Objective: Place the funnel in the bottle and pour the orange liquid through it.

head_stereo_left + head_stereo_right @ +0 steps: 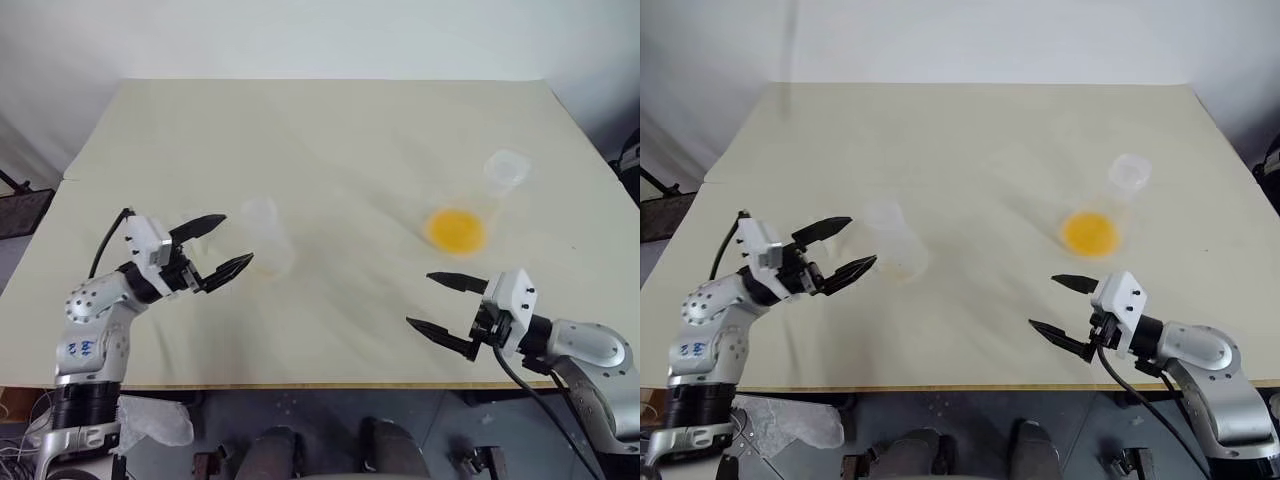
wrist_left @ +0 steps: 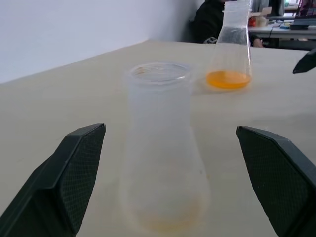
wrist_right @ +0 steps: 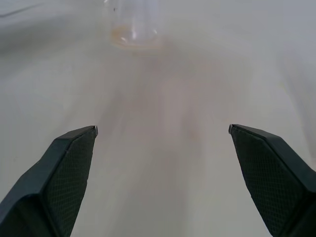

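Nearest to us, the right gripper (image 1: 448,304) hangs over the table's near edge with its jaws spread wide and nothing between them; its black fingers carry a fine cross-hatched pad. We judge it parked, waiting its turn, since bare tabletop lies ahead of it and the flask (image 1: 478,200) with the orange liquid (image 1: 455,229) stands off to its side.

We find the left gripper (image 1: 222,247) likewise fully open and empty, aimed level at the bottle (image 1: 268,240), whose body sits just beyond the fingertips, not touched. That line-up suggests an approach to steady or grasp the bottle.

We note the bottle is frosted plastic, cone-bodied with a straight neck and open mouth, upright, with a faint orange trace at its base. The flask is clearer, also upright, its liquid a shallow bright pool at the bottom.

We cannot make out the funnel with confidence. The table (image 1: 330,130) is pale, matte and smooth.
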